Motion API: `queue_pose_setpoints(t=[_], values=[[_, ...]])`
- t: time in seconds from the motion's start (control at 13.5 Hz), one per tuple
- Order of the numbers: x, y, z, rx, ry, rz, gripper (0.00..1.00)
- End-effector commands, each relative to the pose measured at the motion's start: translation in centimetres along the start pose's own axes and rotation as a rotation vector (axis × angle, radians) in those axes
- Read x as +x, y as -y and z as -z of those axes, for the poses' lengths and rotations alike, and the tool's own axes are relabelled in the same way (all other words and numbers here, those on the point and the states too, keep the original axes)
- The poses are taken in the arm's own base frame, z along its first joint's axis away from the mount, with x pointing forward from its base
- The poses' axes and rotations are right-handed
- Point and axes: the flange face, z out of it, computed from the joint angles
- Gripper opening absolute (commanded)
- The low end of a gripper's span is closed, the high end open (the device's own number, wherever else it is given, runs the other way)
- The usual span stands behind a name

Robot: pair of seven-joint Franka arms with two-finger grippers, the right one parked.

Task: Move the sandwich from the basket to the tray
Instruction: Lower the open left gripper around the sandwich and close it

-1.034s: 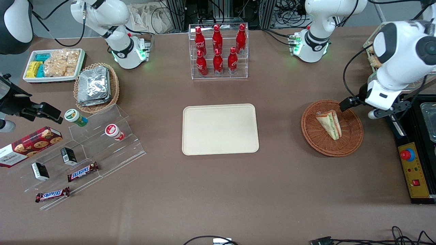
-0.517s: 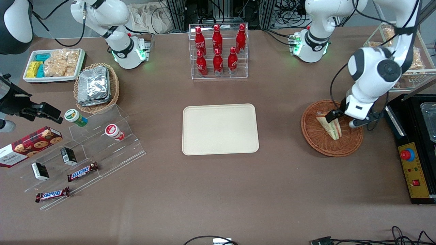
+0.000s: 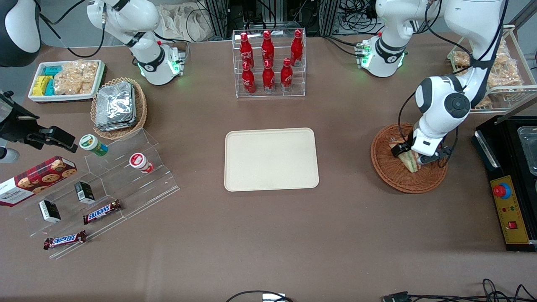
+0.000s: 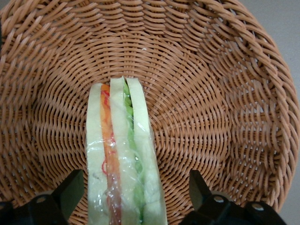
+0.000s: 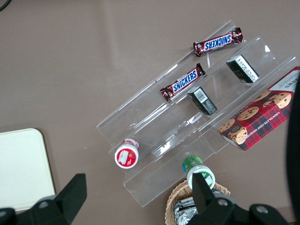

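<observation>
Wicker walls of the basket (image 4: 225,93) ring our wide-spread claw (image 4: 133,197), which straddles the wrapped sandwich (image 4: 123,159) lying inside: pale bread, orange and green filling. We see the tray (image 3: 271,159) well apart.

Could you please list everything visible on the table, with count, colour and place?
sandwich: one, pale bread, green and orange filling, in the basket
basket: one, reddish-brown wicker, toward the working arm's end
tray: one, cream, table centre
cola bottles: six, red, in a clear rack
foil packets: silver stack, in a tan basket
Snickers bars: two, brown, on a clear stepped stand
cookie box: one, red tartan
gripper: black, open, fingers astride the sandwich
</observation>
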Motion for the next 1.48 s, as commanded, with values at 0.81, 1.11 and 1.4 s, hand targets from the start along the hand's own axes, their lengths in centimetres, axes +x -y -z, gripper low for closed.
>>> queue_pose_setpoints(t=[0.81,1.11,1.4], values=[[0.3,0.6,0.8,0.001,-0.001,0.010,0.21],[0.4,0.6,5.6,-0.002,-0.004,0.007,0.22],[2.1,-0.7,16.3,0.017,0.039,-0.007,0.22]])
